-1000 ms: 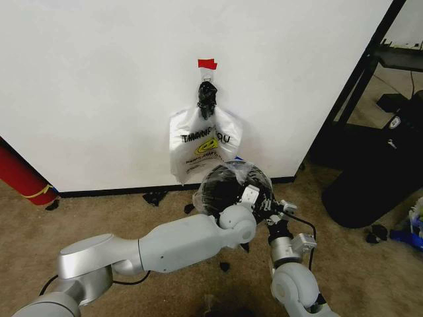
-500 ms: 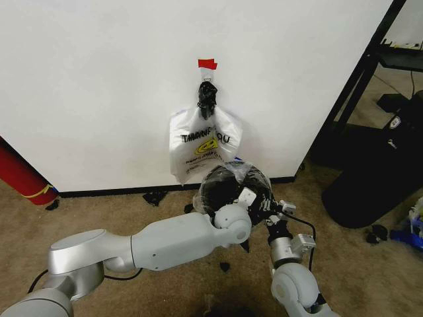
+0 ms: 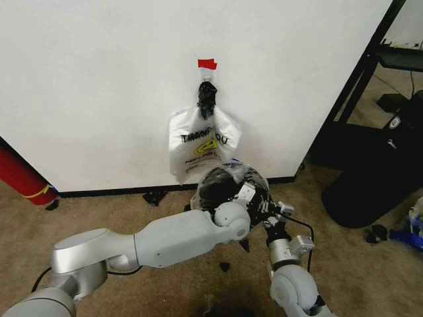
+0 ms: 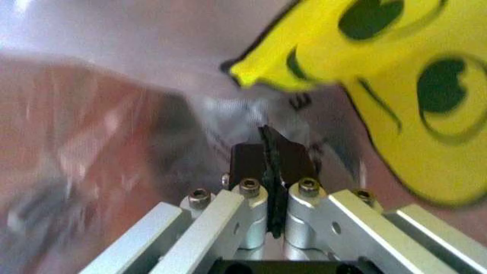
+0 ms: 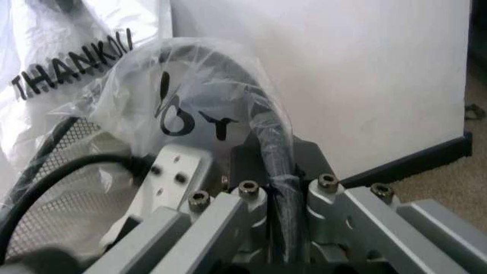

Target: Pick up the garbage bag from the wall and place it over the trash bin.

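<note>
Nearest, two grippers at one trash bin (image 3: 221, 186). Left gripper (image 4: 271, 153) shut on nothing inside the garbage bag (image 4: 396, 85), its yellow smiley just beyond the fingertips. Right gripper (image 5: 275, 171) clamped on the bin's bag-wrapped black rim, beside the left one. Translucent white plastic with black print draped over the round mesh bin. Farther off, a bunch of same-print bags (image 3: 201, 142) hanging on the wall (image 3: 99, 86) under one red tape piece (image 3: 207, 63).

Garbage bag (image 3: 231, 177) draped over the black mesh trash bin (image 3: 221, 188), translucent plastic stretched across its rim. Bin stands on carpet at the white wall (image 3: 99, 79), at 6 o'clock from the red tape (image 3: 207, 63).
</note>
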Motion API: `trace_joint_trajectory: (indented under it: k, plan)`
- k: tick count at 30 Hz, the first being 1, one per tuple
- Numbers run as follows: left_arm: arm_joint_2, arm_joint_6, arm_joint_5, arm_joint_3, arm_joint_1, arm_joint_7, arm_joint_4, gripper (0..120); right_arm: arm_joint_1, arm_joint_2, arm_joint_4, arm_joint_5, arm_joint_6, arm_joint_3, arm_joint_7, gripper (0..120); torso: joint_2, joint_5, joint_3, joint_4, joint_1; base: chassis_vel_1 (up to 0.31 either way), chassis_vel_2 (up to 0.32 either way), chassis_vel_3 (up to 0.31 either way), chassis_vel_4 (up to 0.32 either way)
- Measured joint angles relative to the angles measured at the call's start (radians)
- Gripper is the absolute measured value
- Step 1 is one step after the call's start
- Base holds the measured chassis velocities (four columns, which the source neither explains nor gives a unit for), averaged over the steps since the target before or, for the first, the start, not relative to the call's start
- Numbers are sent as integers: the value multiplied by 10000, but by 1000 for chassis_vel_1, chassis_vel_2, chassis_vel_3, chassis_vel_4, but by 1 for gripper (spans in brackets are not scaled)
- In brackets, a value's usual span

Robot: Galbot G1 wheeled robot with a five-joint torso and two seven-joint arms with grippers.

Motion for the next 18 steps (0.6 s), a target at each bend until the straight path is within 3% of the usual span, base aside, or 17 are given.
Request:
trace_joint_trajectory:
  k: [13, 18]
  plan:
    - [410, -390, -274, -326, 233, -351, -649, 0, 134, 39, 6, 970, -243, 174, 408, 1, 0, 0, 0, -2, 0, 0, 0, 0, 0]
    - [928, -645, -266, -224, 302, 419, -1463, 0, 258, -4, -77, 1223, -353, 261, 603, 1, 0, 1, 0, 1, 0, 0, 0, 0, 0]
